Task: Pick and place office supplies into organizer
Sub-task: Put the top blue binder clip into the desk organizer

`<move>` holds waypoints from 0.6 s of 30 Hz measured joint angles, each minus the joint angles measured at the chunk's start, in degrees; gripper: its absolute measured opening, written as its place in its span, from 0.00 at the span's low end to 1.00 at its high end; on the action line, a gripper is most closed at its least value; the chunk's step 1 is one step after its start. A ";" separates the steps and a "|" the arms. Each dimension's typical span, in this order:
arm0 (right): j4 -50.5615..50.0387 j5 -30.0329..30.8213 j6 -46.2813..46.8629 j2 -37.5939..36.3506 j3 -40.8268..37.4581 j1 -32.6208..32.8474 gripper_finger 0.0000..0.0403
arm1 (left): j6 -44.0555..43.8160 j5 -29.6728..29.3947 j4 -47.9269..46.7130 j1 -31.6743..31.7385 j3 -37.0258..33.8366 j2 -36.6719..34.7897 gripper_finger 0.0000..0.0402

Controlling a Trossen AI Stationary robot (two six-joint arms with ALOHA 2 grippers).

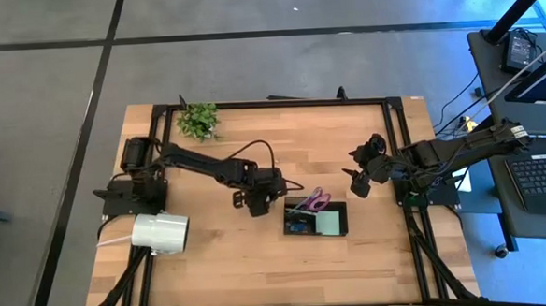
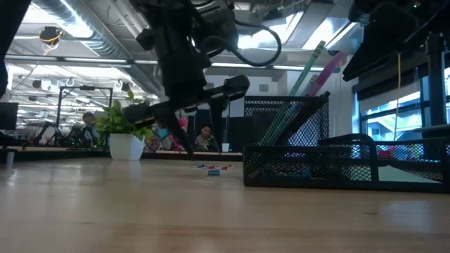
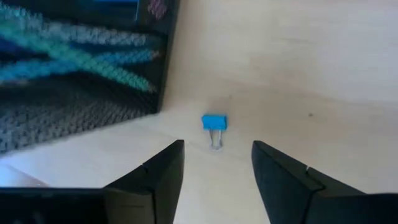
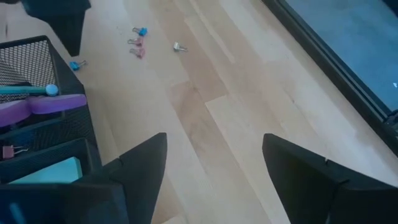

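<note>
Left gripper [image 3: 214, 163]: it hangs low over the tabletop [image 1: 260, 257], just beside the organizer's left side, near the middle of the tabletop. The fingers [image 3: 158, 171] are spread and hold nothing.

Blue clip [image 3: 214, 122]: it lies flat on the wood, just ahead of the gap between the left fingers, close to a corner of the organizer but not touching it. Its wire handles point toward the gripper.

Organizer [image 1: 315, 217]: a black mesh tray a little right of the tabletop's centre. The purple-handled scissors [image 1: 317, 202] and a pale green sticky-note pad [image 1: 329, 224] are already inside, and pens stand in it in the low view.

Other clips [image 4: 137, 42]: some small blue, pink and pale ones lie loose on the wood beyond the organizer.

Right gripper [image 4: 214, 165]: it waits above the right part of the tabletop, beside the organizer, fingers spread and empty.

Step in hand: I judge the left arm is lining up to take the blue clip.

Risks: the clip is small and flat, so the fingers may close above it or push it away. If the wrist turns toward the mesh wall, a finger could hit the organizer and shift it. A grip on the thin wire handles alone could let the clip swing and drop.
</note>
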 joint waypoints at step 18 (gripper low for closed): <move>-0.35 0.13 -0.17 -0.01 0.00 -0.02 0.67 | -4.52 1.35 2.36 1.08 0.11 3.52 0.41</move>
